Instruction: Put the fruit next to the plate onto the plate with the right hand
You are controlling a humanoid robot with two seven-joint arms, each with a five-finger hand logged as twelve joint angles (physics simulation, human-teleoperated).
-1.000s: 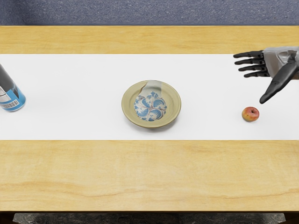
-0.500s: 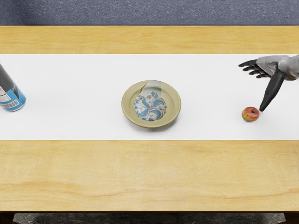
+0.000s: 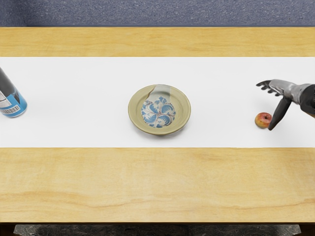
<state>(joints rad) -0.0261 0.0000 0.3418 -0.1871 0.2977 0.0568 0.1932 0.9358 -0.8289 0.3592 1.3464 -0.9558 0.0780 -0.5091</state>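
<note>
You see the plate (image 3: 135,110) at mid-table (image 3: 157,182), the fruit (image 3: 263,120) well to its right, just beside your right hand (image 3: 282,93); a can (image 3: 10,100) stands far left.

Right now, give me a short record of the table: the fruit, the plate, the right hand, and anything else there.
fruit: small red-yellow apple, on the white strip, right of the plate and well apart from it
plate: blue pattern, mid-strip, apple not on it
right hand: open, fingers spread, thumb angled down beside the apple, no grasp
other: blue can at the left edge
</note>
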